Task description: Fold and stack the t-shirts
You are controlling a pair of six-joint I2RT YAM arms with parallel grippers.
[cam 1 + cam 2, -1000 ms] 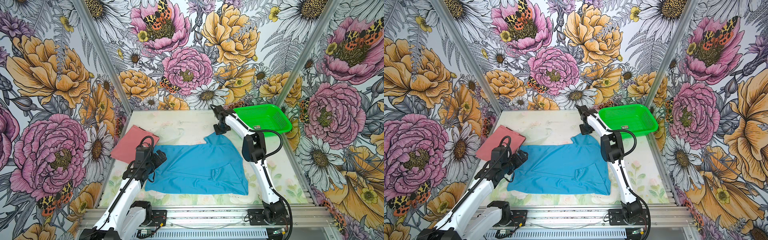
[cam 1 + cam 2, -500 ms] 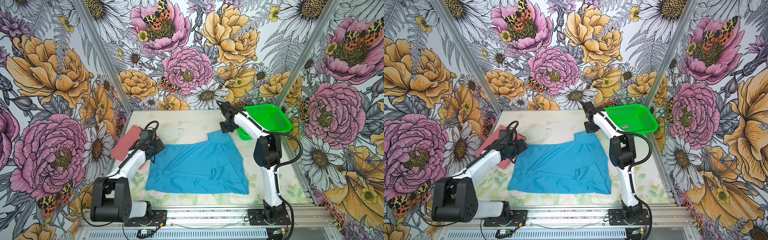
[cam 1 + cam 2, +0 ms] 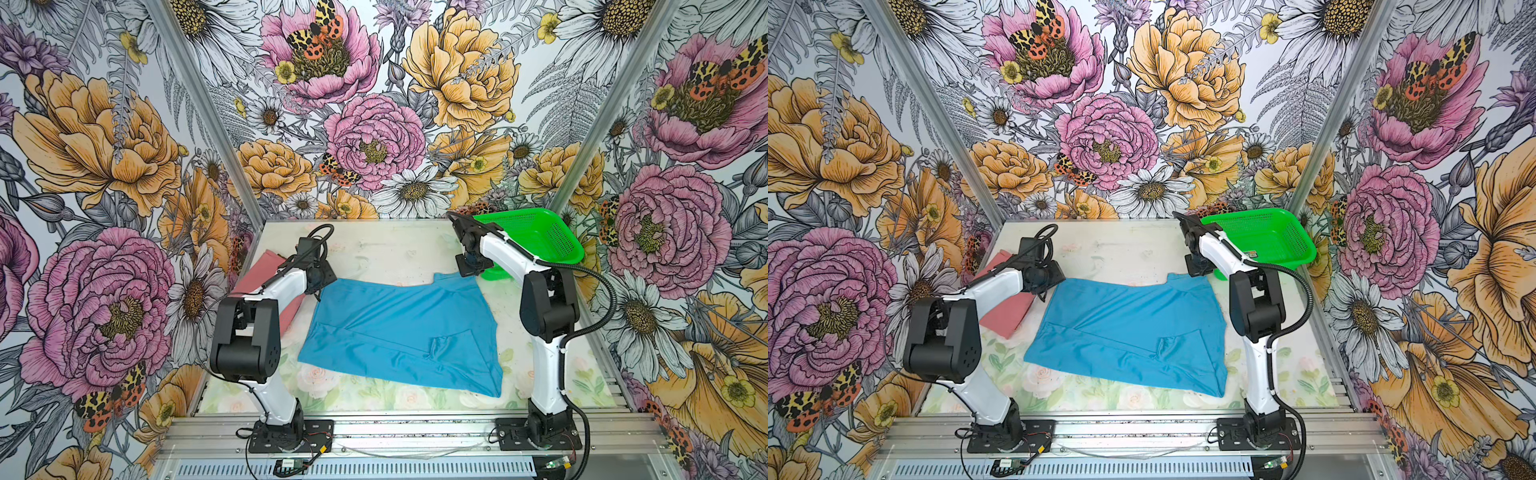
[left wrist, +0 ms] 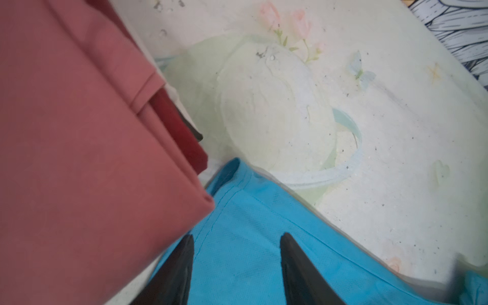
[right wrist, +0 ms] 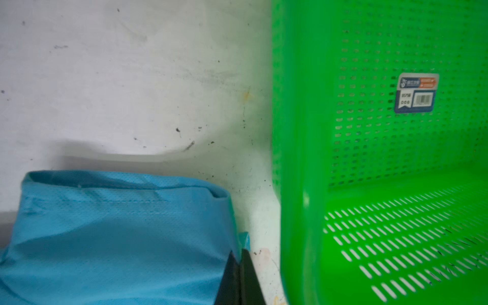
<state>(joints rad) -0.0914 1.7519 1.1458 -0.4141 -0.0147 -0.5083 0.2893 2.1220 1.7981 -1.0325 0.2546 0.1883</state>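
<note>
The sky-blue t-shirt (image 3: 399, 328) (image 3: 1129, 328) lies spread across the middle of the table, with a small pucker near its right side. The salmon pink t-shirt (image 3: 257, 276) (image 3: 1009, 316) lies folded at the far left, partly under the left arm. My left gripper (image 3: 321, 290) (image 3: 1044, 293) (image 4: 237, 236) is low over the blue shirt's far-left corner (image 4: 250, 258), jaws apart with the fabric between them, right beside the pink shirt's edge (image 4: 79, 158). My right gripper (image 3: 471, 273) (image 3: 1198, 272) (image 5: 239, 252) is shut on the blue shirt's far-right corner (image 5: 113, 232).
A green mesh basket (image 3: 561, 245) (image 3: 1266, 241) (image 5: 369, 158) stands tilted at the far right corner, close beside the right gripper. Floral walls enclose the table on three sides. Bare table shows behind the blue shirt.
The left arm swung from the shirt's near-left side to its far-left corner, and its jaws narrowed. The right gripper drew the far-right corner toward the basket, stretching the far edge flatter.
</note>
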